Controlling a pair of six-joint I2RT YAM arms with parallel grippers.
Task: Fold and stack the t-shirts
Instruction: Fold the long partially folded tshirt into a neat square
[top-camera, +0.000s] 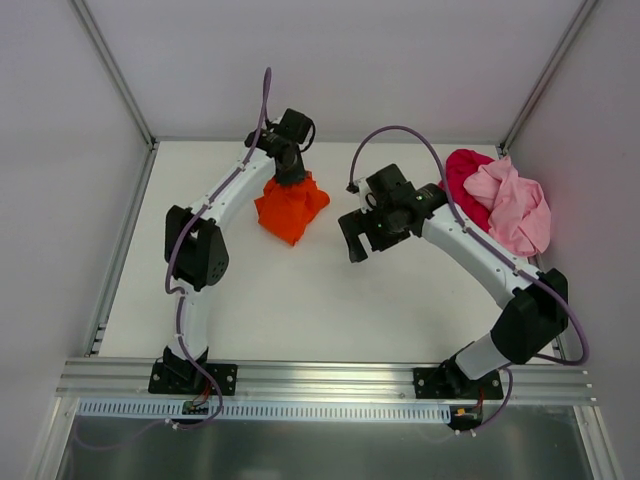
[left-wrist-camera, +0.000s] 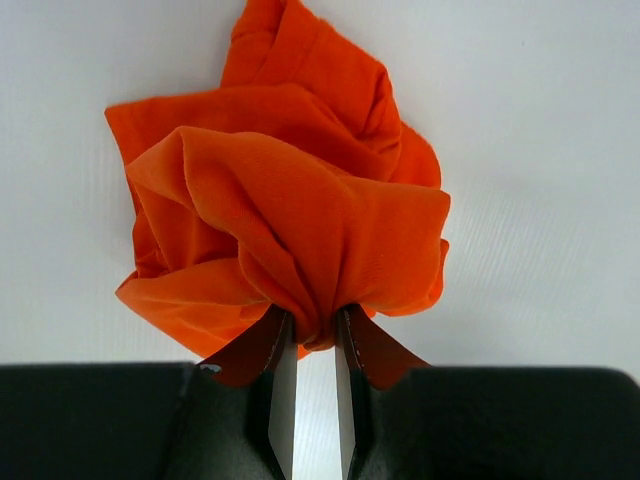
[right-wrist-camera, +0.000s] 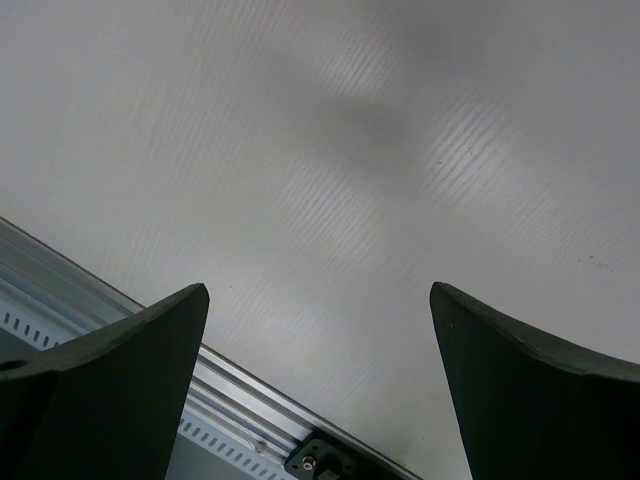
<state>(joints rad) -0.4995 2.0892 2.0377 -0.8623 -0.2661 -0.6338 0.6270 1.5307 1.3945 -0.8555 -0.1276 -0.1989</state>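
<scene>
A bright orange t-shirt (top-camera: 291, 208) hangs bunched in the middle of the table, pinched at its top by my left gripper (top-camera: 291, 177). From the left wrist the orange t-shirt (left-wrist-camera: 290, 220) takes up the middle and left of the view, a fold of it clamped between the fingers of the left gripper (left-wrist-camera: 315, 325). A crumpled light pink t-shirt (top-camera: 515, 207) lies on a crimson-magenta red t-shirt (top-camera: 465, 175) at the back right. To the right of the orange cloth, my right gripper (top-camera: 357, 240) stands open, with only bare table between its fingers (right-wrist-camera: 120, 390).
White walls close the table at the back and sides. An aluminium rail (top-camera: 320, 380) runs along the near edge, also visible in the right wrist view as the rail (right-wrist-camera: 230, 400).
</scene>
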